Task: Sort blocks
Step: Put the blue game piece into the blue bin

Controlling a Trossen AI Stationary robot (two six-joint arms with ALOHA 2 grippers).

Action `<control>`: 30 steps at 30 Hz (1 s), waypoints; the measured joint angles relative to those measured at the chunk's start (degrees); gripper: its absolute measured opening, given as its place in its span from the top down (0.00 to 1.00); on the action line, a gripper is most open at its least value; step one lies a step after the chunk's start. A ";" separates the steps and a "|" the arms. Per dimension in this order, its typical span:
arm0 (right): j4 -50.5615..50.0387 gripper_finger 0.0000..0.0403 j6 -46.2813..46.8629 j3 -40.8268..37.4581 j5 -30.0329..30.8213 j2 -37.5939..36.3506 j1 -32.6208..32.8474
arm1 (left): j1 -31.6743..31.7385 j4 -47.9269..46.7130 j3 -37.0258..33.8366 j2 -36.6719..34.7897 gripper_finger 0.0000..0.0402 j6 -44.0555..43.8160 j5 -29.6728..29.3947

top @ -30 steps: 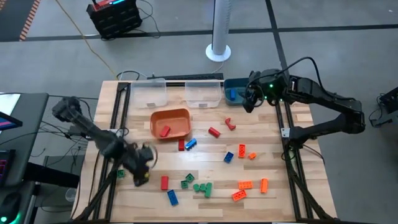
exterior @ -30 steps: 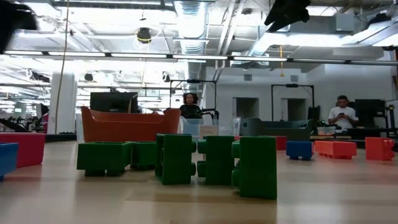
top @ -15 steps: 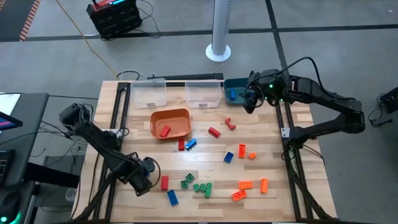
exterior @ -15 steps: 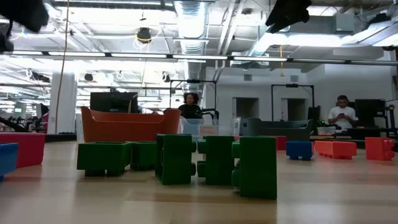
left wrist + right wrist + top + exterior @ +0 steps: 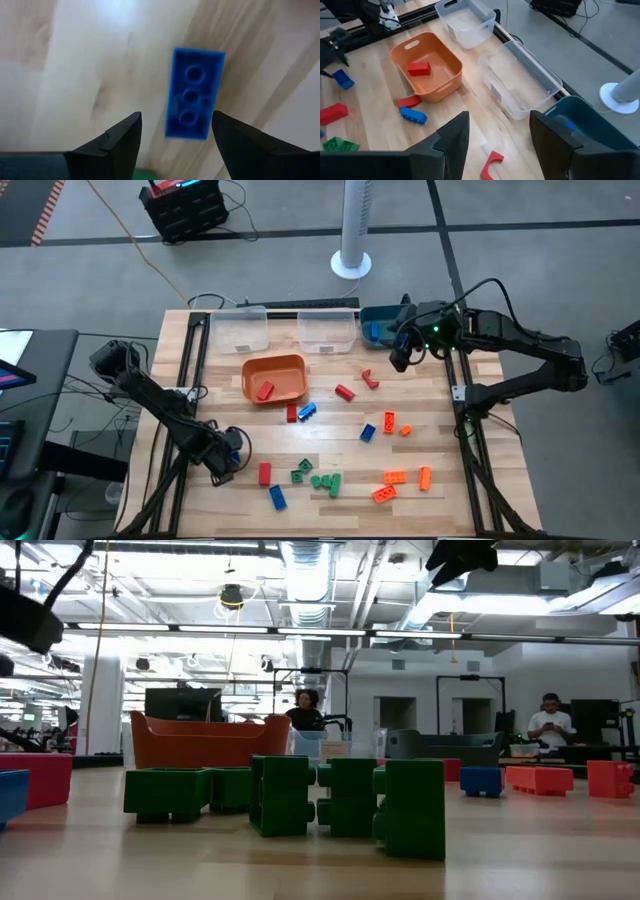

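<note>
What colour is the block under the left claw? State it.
Blue. The block shows best in the left wrist view, between the open left claw's fingers.

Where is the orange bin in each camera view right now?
High view: orange bin left of table centre, just in front of the clear bins.
Low view: behind the green blocks, left of centre.
Left wrist view: not in it.
Right wrist view: near the clear bins, red block inside.
Shared landmark: teal bin.
</note>
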 joint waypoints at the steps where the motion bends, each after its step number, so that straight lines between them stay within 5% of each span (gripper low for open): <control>1: 0.00 0.47 0.20 0.00 0.02 0.00 -0.01 | 0.00 0.64 -0.68 0.00 0.42 -0.21 0.01; 14: 0.04 0.47 3.26 0.00 1.69 0.00 -0.12 | 0.02 8.82 -5.73 0.02 0.43 2.59 0.37; 24: 0.09 0.47 4.32 0.00 2.15 0.00 -0.12 | 0.09 7.97 -4.47 0.02 0.69 1.25 1.04; 30: 0.74 0.47 4.32 0.00 -2.30 0.00 -0.27 | 0.83 3.38 0.30 -0.02 0.69 -2.01 -1.38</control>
